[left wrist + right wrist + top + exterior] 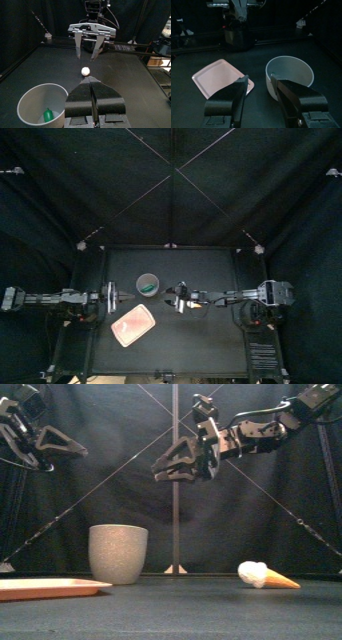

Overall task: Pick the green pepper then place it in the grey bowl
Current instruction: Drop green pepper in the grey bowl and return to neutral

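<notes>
Pepper [48,115], small & green, lies inside the tall grey cup [118,552], down on its floor against the wall. My L wrist view & the top view look into the cup & show it. Nothing grips it.

My R gripper [181,466] hangs in the upper middle of the front view, well above the cup's rim & a bit right of it. Its jaws are apart w/ nothing btwn them. The R wrist view shows the cup's open mouth just past one jaw, but I can't make out the pepper from there.

My L gripper [91,82] sits in the upper left corner of the front view, well above the table [187,609]. Its jaws are pressed together & empty.

Pink tray [47,587] lies flat at lower left of the front view, near the cup but not touching it. Ice-cream cone toy [265,574], w/ white scoop & orange cone, lies on its side at lower right, well apart from cup & tray.

In the top view the cup is at frame centre & the tray is below it, toward the front edge. My two grippers sit level w/ each other, one on either side.
</notes>
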`<action>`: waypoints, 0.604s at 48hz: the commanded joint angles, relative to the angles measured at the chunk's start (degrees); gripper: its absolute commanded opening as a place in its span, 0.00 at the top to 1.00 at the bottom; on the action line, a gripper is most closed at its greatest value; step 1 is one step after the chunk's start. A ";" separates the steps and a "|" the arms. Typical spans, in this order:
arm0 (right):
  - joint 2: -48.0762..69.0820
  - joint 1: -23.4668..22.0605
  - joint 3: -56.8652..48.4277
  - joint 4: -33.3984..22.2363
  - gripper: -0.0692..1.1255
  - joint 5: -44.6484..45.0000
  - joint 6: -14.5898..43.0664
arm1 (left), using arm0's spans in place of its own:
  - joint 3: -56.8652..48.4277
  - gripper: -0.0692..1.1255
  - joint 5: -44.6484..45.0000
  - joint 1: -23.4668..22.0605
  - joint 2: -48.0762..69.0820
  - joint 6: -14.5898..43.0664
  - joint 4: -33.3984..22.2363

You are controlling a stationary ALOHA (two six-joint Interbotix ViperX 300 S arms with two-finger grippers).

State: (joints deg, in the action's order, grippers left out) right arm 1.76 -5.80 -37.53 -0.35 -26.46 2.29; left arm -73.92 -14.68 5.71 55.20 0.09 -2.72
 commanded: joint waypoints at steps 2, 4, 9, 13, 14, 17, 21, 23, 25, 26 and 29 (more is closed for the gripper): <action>2.46 0.26 -1.23 0.35 0.27 -3.16 -0.18 | 0.35 0.85 -0.26 0.53 -0.18 0.09 0.00; 2.46 0.26 -1.49 0.44 0.27 -3.16 -0.18 | 0.35 0.85 -0.26 0.70 -0.18 0.09 -0.09; 2.37 0.35 -1.85 0.62 0.27 -3.16 -0.18 | 0.26 0.85 -0.26 0.97 -0.18 0.09 -0.09; 2.37 0.53 -1.93 0.26 0.27 -3.16 -0.18 | 0.26 0.85 -0.26 0.97 -0.26 0.09 -0.09; 2.46 0.70 -1.93 0.18 0.27 -3.16 -0.26 | 0.26 0.85 -0.18 0.97 -0.18 0.09 0.00; 2.29 0.79 -1.93 0.18 0.27 -3.16 -0.18 | 0.26 0.85 -0.26 0.97 -0.18 0.09 -0.09; 2.20 0.88 -1.93 0.18 0.27 -3.16 -0.18 | 0.18 0.85 -0.26 0.97 -0.18 0.09 0.00; 2.02 0.97 -1.93 0.18 0.27 -3.16 -0.18 | 0.09 0.85 -0.26 0.97 -0.18 0.09 0.00; 1.93 0.97 -1.93 0.18 0.27 -3.16 -0.18 | 0.00 0.85 -0.26 0.97 -0.26 0.09 0.00; 1.93 0.97 -1.93 0.18 0.27 -3.16 -0.18 | 0.00 0.85 -0.26 0.97 -0.18 0.09 -0.09; 1.93 0.88 -1.93 0.35 0.27 -3.16 -0.18 | -0.09 0.85 -0.26 0.97 -0.26 0.09 0.00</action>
State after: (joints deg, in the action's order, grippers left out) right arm 2.11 -4.83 -40.08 -0.18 -29.00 2.11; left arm -74.71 -14.68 6.59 55.20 0.09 -2.72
